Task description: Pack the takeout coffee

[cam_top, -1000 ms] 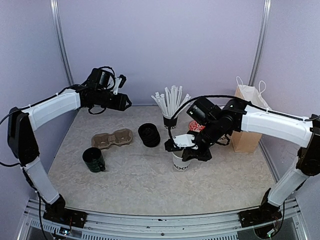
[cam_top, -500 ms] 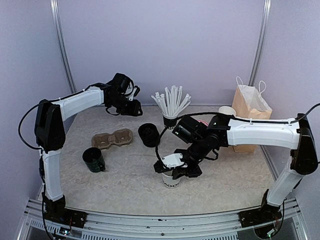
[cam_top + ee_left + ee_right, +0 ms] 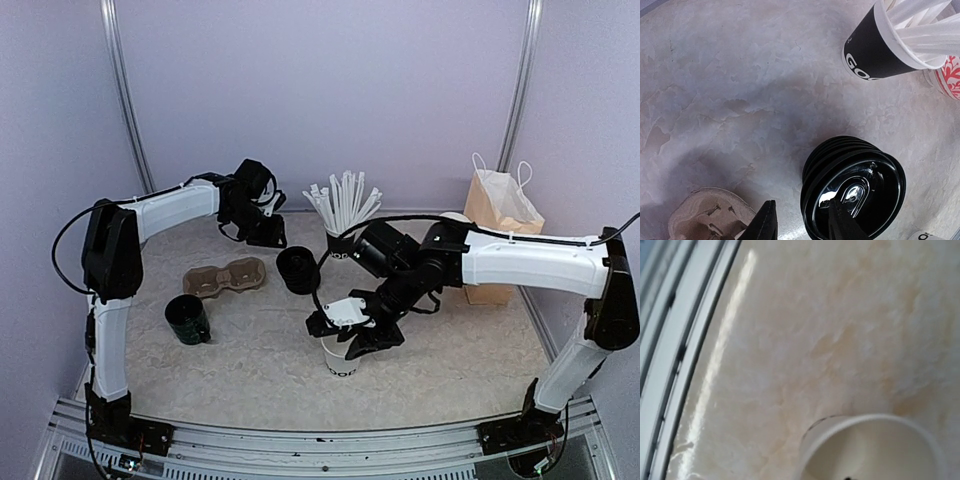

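The takeout coffee's white paper cup (image 3: pixel 340 358) stands upright on the table, lidless, its black lettering near the base. My right gripper (image 3: pixel 345 322) hovers just above its rim. In the right wrist view the cup's open rim (image 3: pixel 865 424) shows with no finger on it. A stack of black lids (image 3: pixel 296 268) stands upright left of the straws. My left gripper (image 3: pixel 262 232) hangs over it, open. In the left wrist view one finger (image 3: pixel 842 221) crosses the top lid (image 3: pixel 855 187) and the other finger (image 3: pixel 765 222) stands off to its left.
A brown paper bag (image 3: pixel 495 215) stands at the back right. A black cup of white straws (image 3: pixel 340 238) is behind the right arm, with a red-patterned cup (image 3: pixel 946 77) beside it. A cardboard cup carrier (image 3: pixel 225 277) and a dark green mug (image 3: pixel 187 320) sit left.
My right arm carried the white cup left and toward the near edge, then set it down and its jaws parted. My left arm swung from the back left over to the lid stack.
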Controlling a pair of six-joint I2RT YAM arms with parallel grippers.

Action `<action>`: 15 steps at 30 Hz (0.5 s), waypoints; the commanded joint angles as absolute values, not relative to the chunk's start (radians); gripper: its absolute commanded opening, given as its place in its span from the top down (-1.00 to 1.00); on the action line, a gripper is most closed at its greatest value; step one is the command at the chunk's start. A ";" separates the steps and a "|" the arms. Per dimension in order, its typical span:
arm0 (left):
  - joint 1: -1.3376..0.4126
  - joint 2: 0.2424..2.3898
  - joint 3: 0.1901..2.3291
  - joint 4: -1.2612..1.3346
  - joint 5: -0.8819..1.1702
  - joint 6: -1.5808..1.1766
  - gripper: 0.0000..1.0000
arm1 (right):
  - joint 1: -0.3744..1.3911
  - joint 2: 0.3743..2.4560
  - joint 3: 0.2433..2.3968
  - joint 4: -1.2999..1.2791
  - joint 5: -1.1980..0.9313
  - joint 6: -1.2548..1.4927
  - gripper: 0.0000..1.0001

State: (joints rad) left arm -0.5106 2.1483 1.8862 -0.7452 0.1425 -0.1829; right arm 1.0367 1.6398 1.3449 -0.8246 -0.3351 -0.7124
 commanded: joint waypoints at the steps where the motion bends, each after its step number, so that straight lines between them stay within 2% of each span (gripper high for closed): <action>1: -0.522 2.179 1.915 -0.778 0.147 -0.174 0.32 | 0.984 1.575 1.401 -0.860 -0.390 -0.705 0.25; 5: -0.528 2.190 1.929 -0.794 0.132 -0.169 0.35 | 0.933 1.556 1.403 -0.845 -0.375 -0.686 0.25; 11: -0.534 2.201 1.937 -0.802 0.108 -0.163 0.26 | 0.867 1.522 1.397 -0.825 -0.370 -0.683 0.25; 13: -0.535 2.211 1.945 -0.810 0.100 -0.161 0.30 | 0.859 1.517 1.396 -0.824 -0.370 -0.684 0.25; 15: -0.537 2.217 1.951 -0.814 0.102 -0.157 0.48 | 0.855 1.511 1.392 -0.824 -0.375 -0.688 0.25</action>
